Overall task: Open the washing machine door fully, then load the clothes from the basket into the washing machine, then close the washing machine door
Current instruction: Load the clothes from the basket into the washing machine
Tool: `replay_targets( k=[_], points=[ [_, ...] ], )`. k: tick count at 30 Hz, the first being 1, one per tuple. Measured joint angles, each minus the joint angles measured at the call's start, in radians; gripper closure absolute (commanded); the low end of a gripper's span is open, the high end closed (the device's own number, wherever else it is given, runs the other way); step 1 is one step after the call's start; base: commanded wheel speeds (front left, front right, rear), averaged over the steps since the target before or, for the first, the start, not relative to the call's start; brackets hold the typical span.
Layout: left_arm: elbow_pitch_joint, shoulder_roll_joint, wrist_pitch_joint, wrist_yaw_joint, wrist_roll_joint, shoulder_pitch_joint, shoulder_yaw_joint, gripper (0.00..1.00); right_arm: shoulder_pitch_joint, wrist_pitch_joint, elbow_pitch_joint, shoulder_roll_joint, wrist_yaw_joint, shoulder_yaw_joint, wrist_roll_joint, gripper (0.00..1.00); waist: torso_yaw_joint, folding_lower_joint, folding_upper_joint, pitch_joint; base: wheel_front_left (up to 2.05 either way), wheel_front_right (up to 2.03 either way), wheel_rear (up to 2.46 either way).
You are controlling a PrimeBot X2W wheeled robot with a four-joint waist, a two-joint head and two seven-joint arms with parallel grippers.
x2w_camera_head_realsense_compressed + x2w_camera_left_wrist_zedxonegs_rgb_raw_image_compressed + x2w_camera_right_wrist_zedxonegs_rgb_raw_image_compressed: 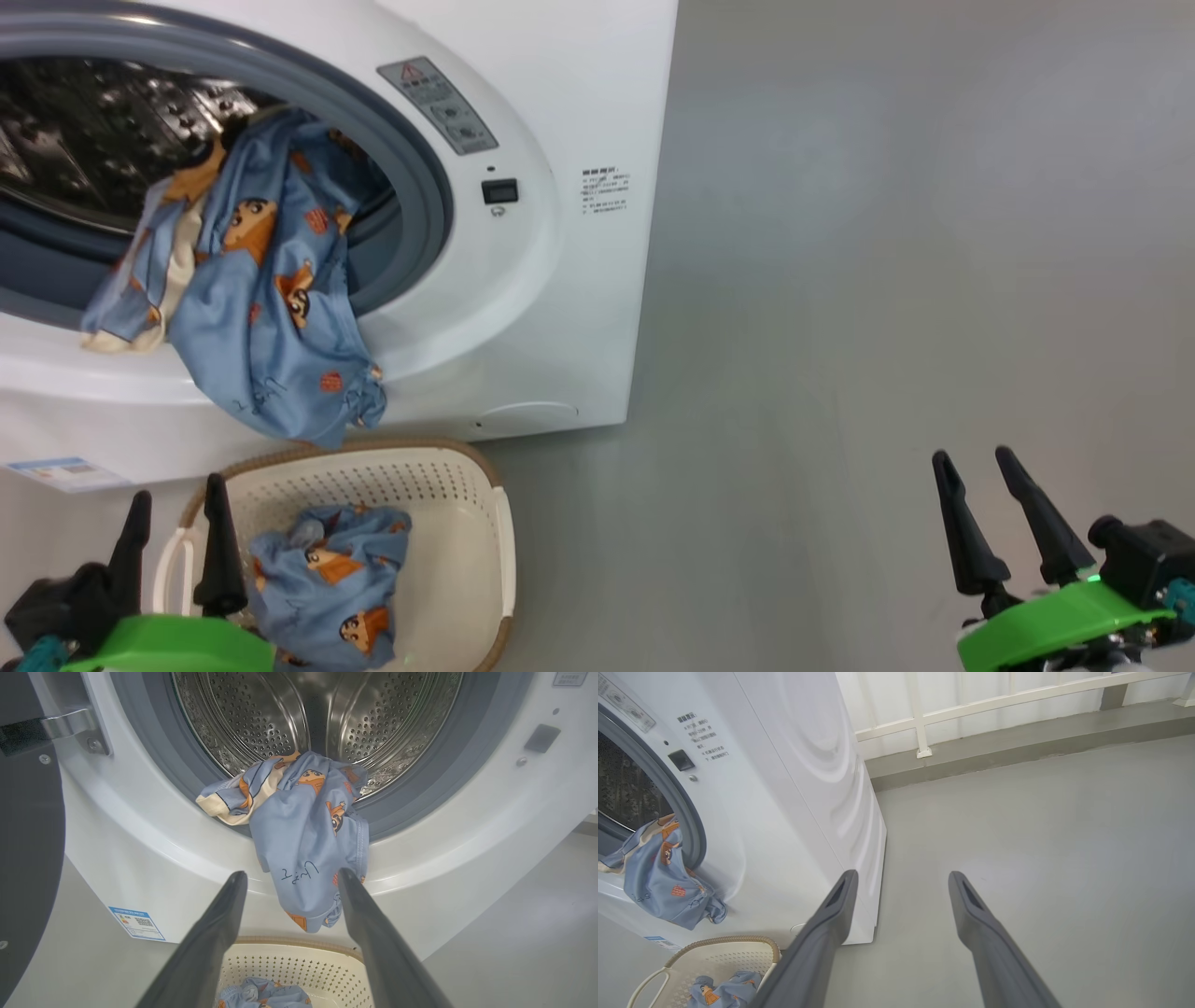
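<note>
Looking down in the head view: washing machine [579, 308] at upper left, door opening exposed. One blue printed garment [271, 317] draped over the grey gasket [425, 187], top end in the drum, lower end hanging down the white front above the basket [499, 541]. Basket on the floor [887, 280] just beside the machine's front; second garment [327, 579] bunched at its near-left corner. Left gripper [177, 487] over the basket's left edge, fingers spread wide, nothing held. Right gripper [971, 454] at lower right over bare floor, well apart from the machine, fingers spread wide, empty.

Left wrist view: steel drum [261, 714] ahead, draped garment hanging beyond the two parted fingers, not gripped. Black washing machine door [28, 858] swung open at the left edge on its hinge [70, 723]. Blue label [138, 922] low on the machine's front.

Right wrist view: parted fingers over floor by the machine's right side, white railing [971, 709] behind.
</note>
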State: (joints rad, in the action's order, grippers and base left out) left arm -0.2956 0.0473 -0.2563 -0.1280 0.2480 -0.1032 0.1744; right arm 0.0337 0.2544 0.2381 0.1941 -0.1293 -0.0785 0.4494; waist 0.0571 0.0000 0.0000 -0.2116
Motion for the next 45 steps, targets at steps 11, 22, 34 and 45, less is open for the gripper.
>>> replay_targets(
  k=[11,22,34,45],
  points=[
    [-0.158,0.003,0.000,0.000,0.055,-0.172,-0.019,0.00,0.088,0.000,-0.011,-0.009,0.000,-0.018,-0.003,0.00,0.005,0.0000,0.0000,-0.118,0.00,0.00,0.00],
    [-0.338,0.090,0.000,0.000,0.208,-0.337,-0.077,0.00,0.146,0.000,-0.013,-0.031,0.000,-0.029,-0.008,0.00,0.037,0.0000,0.0000,-0.217,0.00,0.00,0.00],
    [-0.376,0.236,0.000,0.000,0.486,-0.420,-0.281,0.00,0.181,0.000,-0.013,-0.048,0.000,-0.046,-0.008,0.00,0.096,0.0000,0.0000,-0.276,0.00,0.00,0.00],
    [-0.321,0.298,0.000,0.000,0.596,-0.453,-0.452,0.00,0.189,0.000,-0.014,-0.058,0.000,-0.055,-0.009,0.00,0.119,0.0000,0.0000,-0.287,0.00,0.00,0.00]
  ],
)
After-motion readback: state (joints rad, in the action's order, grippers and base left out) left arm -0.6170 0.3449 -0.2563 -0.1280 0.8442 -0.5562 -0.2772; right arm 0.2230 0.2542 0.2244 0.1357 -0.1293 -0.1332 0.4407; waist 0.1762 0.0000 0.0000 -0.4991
